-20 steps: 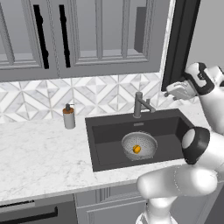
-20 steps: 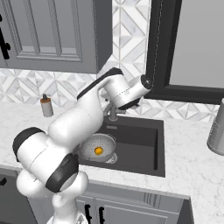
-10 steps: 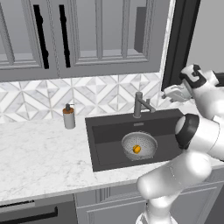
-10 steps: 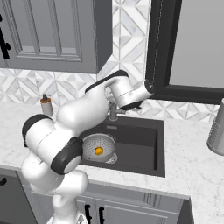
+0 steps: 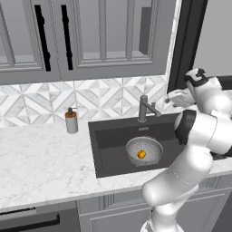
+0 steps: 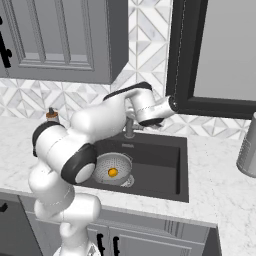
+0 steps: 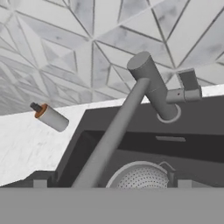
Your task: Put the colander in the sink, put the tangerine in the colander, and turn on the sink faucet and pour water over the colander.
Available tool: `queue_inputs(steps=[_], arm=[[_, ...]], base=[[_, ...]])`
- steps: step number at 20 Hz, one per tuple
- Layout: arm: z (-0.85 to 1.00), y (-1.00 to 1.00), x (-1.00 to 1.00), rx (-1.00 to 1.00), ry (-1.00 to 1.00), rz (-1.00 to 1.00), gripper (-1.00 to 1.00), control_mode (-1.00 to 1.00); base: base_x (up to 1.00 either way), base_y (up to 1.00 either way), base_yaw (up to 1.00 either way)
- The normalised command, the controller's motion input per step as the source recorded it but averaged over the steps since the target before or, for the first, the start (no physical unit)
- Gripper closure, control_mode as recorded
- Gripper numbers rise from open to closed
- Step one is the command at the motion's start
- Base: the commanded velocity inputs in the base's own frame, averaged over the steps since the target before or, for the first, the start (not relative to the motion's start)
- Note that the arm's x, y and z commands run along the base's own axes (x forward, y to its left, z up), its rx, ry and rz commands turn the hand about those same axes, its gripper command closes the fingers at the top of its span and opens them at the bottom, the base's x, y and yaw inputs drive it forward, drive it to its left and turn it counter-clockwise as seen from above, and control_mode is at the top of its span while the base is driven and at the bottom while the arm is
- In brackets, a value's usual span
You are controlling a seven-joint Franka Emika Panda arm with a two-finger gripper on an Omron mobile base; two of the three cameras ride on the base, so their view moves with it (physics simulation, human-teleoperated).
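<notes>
One colander (image 5: 144, 151) sits inside the one sink (image 5: 108, 152), on the basin floor toward its left half, and one tangerine (image 5: 142, 154) lies in the bottom of the colander. From the right base view the same colander (image 6: 113, 166) lies at the left end of the dark sink (image 6: 160, 167), with the tangerine (image 6: 113, 172) near its middle. One sink faucet (image 5: 144, 108) stands at the back rim of the basin, its post upright and its short spout angled out to the right over the sink; no stream shows below it. The gripper (image 5: 171, 98) hangs just right of the spout, above the back right corner of the basin, apart from the faucet, and its fingers stand spread wide with nothing between them. In the hand view the sink faucet (image 7: 151, 87) fills the centre, its spout running down toward the perforated rim of the colander (image 7: 142, 176) below. One soap dispenser (image 5: 71, 120) stands on the marble tabletop (image 5: 41, 158) left of the sink, near the patterned tile backsplash (image 5: 104, 97). One grey metal canister (image 6: 248, 150) stands on the tabletop far right of the basin. Grey cabinets (image 5: 90, 36) hang above.
</notes>
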Motion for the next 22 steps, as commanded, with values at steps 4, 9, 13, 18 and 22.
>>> queue_inputs(steps=[4, 9, 13, 18, 22], arm=[[-0.25, 0.0, 0.27, 0.03, 0.0, 0.0, -1.0, -1.0], [-0.2, 0.0, 0.24, 0.04, 0.0, 0.01, -1.0, -1.0], [-0.24, 0.01, 0.31, 0.03, 0.0, 0.01, -1.0, -1.0], [-0.23, 0.0, 0.37, 0.03, 0.0, 0.0, -1.0, -1.0], [-0.23, 0.0, 0.41, 0.03, 0.01, 0.0, -1.0, -1.0]], base=[[0.0, 0.0, 0.0], [0.0, 0.0, 0.0], [0.0, 0.0, 0.0], [0.0, 0.0, 0.0], [0.0, 0.0, 0.0]])
